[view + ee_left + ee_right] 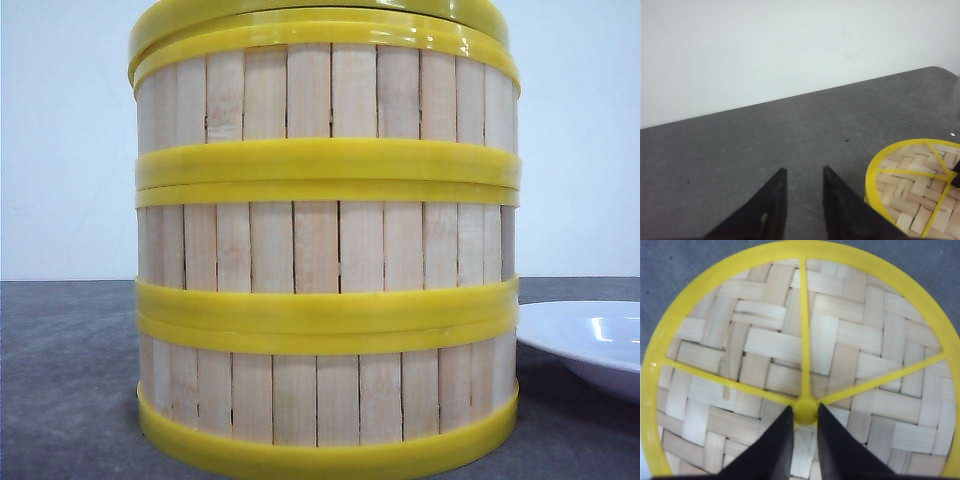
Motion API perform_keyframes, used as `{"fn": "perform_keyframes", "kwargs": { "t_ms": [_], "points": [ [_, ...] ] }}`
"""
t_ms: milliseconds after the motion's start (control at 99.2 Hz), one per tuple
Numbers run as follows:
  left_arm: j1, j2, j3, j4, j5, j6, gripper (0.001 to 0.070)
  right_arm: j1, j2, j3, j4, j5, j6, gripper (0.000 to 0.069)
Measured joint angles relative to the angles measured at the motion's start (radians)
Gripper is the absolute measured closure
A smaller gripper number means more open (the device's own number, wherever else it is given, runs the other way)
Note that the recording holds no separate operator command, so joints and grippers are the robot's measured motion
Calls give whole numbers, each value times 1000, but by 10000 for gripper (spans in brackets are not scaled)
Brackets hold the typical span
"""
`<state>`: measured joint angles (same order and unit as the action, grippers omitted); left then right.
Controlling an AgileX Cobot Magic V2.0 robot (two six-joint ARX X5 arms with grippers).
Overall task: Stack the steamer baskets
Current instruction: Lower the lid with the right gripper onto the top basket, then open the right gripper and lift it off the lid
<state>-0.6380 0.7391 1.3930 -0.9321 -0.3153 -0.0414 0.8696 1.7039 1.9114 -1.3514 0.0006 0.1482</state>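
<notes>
Three steamer baskets stand stacked in one column close to the front camera: the bottom one, the middle one and the top one. A flat woven lid with a yellow rim lies on the top basket. In the right wrist view the lid fills the frame. My right gripper has its fingertips pressed on either side of the lid's yellow centre knob. My left gripper hangs open over bare table beside the lid, with nothing between its fingers.
A white plate sits on the dark grey table just right of the stack. A pale wall runs behind the table's far edge.
</notes>
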Motion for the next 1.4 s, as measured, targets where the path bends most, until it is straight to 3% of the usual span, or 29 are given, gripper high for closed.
{"fn": "perform_keyframes", "kwargs": {
  "t_ms": [847,1058,1401],
  "points": [
    [0,0,0,0,0,0,599,0,-26,-35,0,18,14,637],
    [0,0,0,0,0,0,599,-1,-27,-41,0,24,19,471],
    [0,0,0,0,0,0,599,0,-49,-28,-1,32,25,425]
  ]
}}
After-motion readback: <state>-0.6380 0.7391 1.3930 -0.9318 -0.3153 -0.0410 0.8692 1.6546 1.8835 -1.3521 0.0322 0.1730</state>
